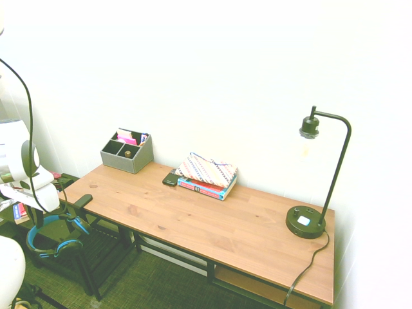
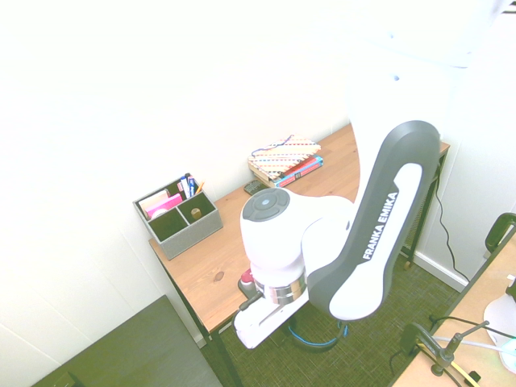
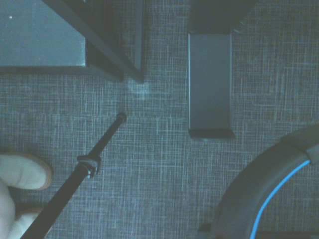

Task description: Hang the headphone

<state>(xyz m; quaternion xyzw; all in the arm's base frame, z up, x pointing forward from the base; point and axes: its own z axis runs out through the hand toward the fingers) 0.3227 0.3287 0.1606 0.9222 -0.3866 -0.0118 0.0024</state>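
The shut hand (image 1: 35, 222) grips curved, smooth, blue-trimmed black headphones (image 1: 56, 237).

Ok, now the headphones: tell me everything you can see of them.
The headphones are over-ear, with a dark, thick-looking headband edged in bright blue and blue rings on the dark ear cups. They hang in the air beside the end of the desk, below the gripper, band toward the picture's left and cups toward its right in the first exterior view. The wrist view shows part of the band with its blue line. Where the fingers meet the band is too unclear to tell.
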